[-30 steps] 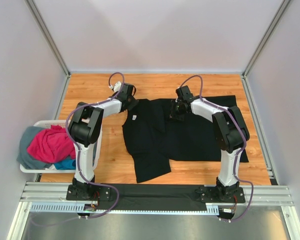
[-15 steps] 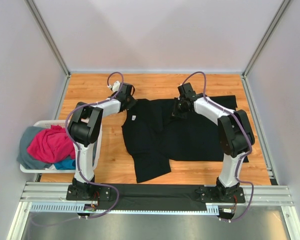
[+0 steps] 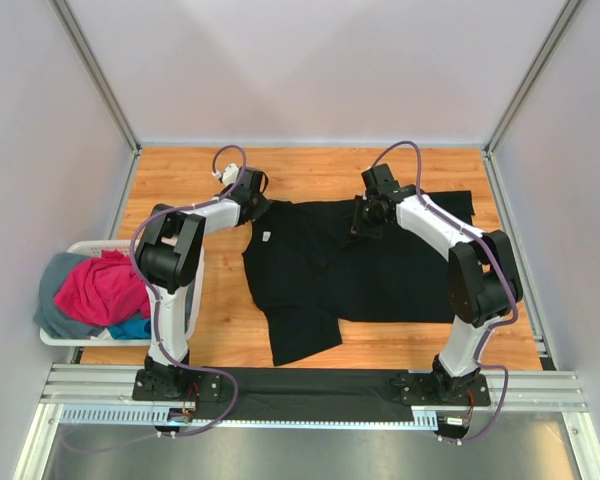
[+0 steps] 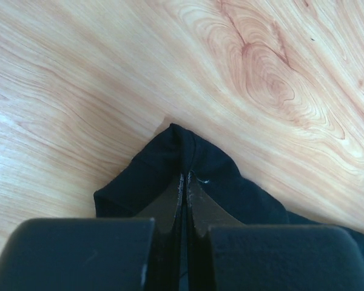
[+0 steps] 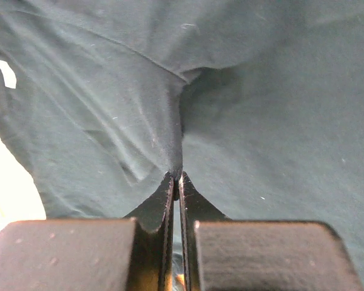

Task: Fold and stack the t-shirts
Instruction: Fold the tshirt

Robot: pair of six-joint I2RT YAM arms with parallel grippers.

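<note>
A large black t-shirt [image 3: 380, 270] lies spread on the wooden table, one sleeve hanging toward the front. My left gripper [image 3: 262, 207] is shut on the shirt's far left corner; in the left wrist view the jaws [image 4: 185, 182] pinch a peak of black cloth [image 4: 170, 157]. My right gripper [image 3: 365, 225] is shut on a raised fold of the shirt near its upper middle; the right wrist view shows the pinched ridge [image 5: 176, 145] at my gripper [image 5: 175, 177]. Magenta-pink [image 3: 100, 290], bright blue [image 3: 130, 327] and grey [image 3: 55, 285] shirts lie bundled at the left.
A white slotted basket [image 3: 75, 338] holding the bundled shirts stands at the table's left edge. Grey enclosure walls ring the table. A metal rail [image 3: 310, 385] with the arm bases runs along the front.
My right gripper has moved right and slightly toward the back, pulling its pinched fold of black shirt with it. The left gripper has stayed put on its corner.
</note>
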